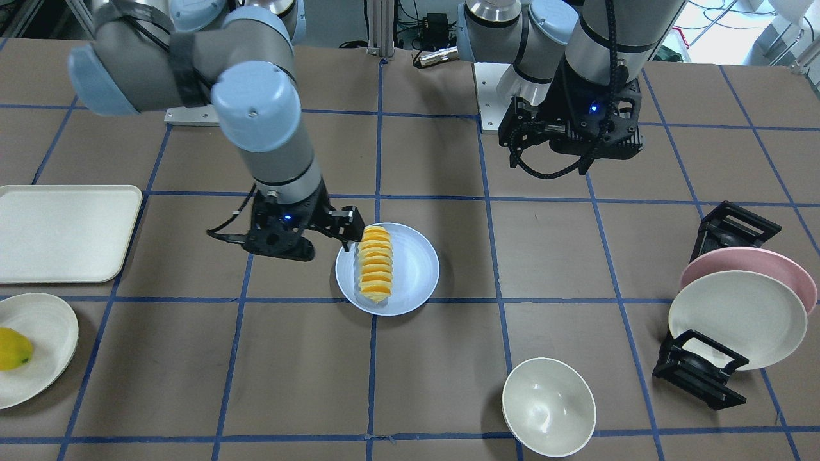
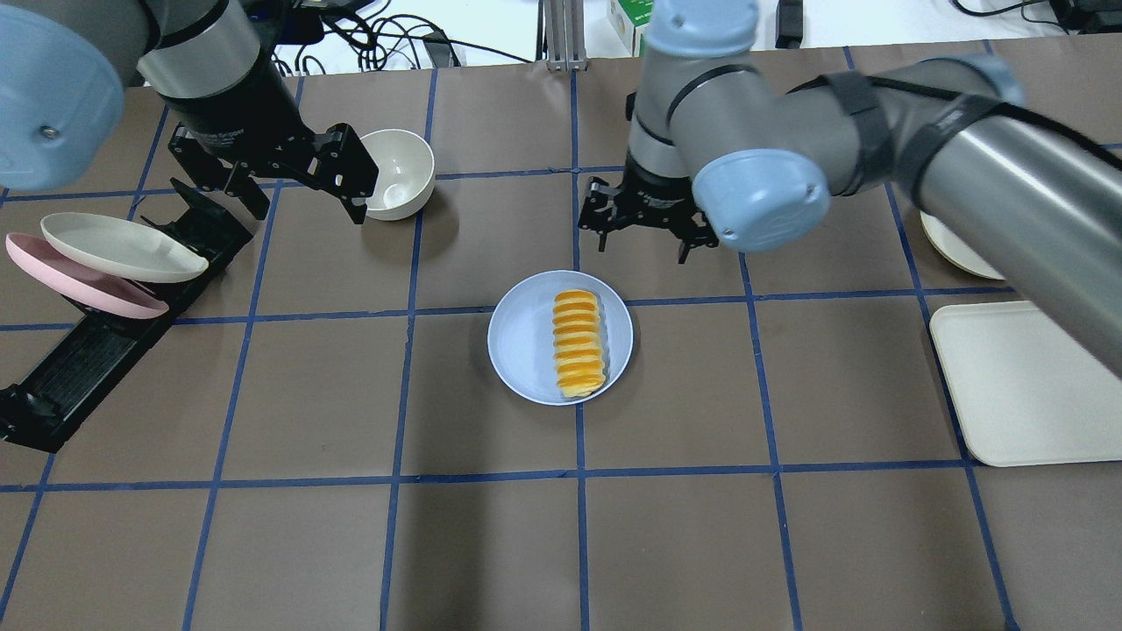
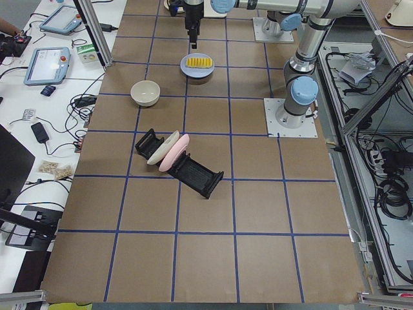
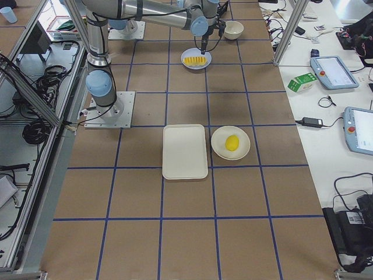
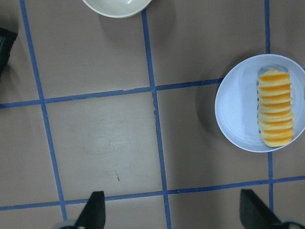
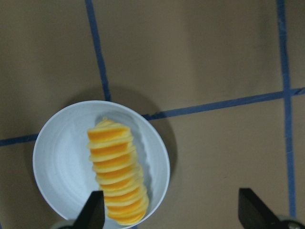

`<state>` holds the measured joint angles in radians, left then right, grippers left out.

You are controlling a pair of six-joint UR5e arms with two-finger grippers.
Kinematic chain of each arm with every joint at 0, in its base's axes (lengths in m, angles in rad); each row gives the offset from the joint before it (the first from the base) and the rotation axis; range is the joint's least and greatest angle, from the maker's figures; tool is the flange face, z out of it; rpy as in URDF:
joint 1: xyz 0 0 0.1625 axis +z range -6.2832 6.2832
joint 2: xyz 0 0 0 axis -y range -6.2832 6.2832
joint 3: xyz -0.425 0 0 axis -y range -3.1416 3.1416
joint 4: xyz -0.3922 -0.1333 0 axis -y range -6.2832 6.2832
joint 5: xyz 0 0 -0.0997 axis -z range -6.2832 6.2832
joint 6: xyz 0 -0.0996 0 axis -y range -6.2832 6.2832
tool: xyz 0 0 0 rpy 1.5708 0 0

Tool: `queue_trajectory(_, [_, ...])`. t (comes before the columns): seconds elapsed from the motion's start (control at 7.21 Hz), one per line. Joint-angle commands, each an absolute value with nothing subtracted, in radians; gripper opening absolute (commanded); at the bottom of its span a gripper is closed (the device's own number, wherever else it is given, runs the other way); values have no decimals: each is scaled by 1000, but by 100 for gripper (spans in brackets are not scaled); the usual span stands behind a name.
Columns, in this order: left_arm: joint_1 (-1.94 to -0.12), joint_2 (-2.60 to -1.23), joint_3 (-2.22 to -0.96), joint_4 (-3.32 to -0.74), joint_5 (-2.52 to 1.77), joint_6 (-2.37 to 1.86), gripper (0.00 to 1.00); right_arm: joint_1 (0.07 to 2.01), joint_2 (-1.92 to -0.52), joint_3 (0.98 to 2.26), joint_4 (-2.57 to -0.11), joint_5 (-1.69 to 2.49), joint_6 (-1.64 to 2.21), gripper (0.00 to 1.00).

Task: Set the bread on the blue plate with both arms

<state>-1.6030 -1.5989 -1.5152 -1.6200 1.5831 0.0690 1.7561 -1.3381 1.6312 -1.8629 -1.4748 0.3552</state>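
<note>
The bread [image 1: 375,264] lies along the left half of the blue plate [image 1: 416,269] in the front-facing view. It lies free, with no gripper touching it. The overhead view shows the bread [image 2: 578,343] on the plate [image 2: 526,342] at the table's middle. My right gripper [image 2: 644,244] is open and empty, hovering just beyond the plate's far rim. Its wrist view shows the bread [image 6: 116,171] and plate [image 6: 57,162] below wide-apart fingers [image 6: 93,212]. My left gripper [image 2: 346,180] is open and empty, raised near the bowl. Its wrist view shows the plate [image 5: 238,109] off to the right.
A cream bowl [image 2: 399,171] stands by my left gripper. A black rack [image 2: 96,350] holds a pink plate [image 2: 83,289] and a cream plate [image 2: 118,250]. A cream tray [image 1: 64,234] and a cream plate [image 1: 54,333] with a yellow fruit [image 1: 13,349] lie on my right side.
</note>
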Motion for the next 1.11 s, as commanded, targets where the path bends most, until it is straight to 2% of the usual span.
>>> queue_trajectory(0.0, [-1603,-1598,-1516,-1620,1583,69,100,1593,-1472,1618,-1707,-1491,201,100])
queue_trajectory(0.28, [-1603,-1598,-1514,-1620,1583,69,100,1552,-1549,1586,-1594,-1624,181,100])
queue_trajectory(0.55, [-1603,-1598,-1514,-1620,1583,69,100,1566,-1621,1574,-1582,-1593,184,100])
queue_trajectory(0.97, [-1600,-1598,-1516,-1606,1583,68,100,1566,-1626,1578,-1575,-1534,179,100])
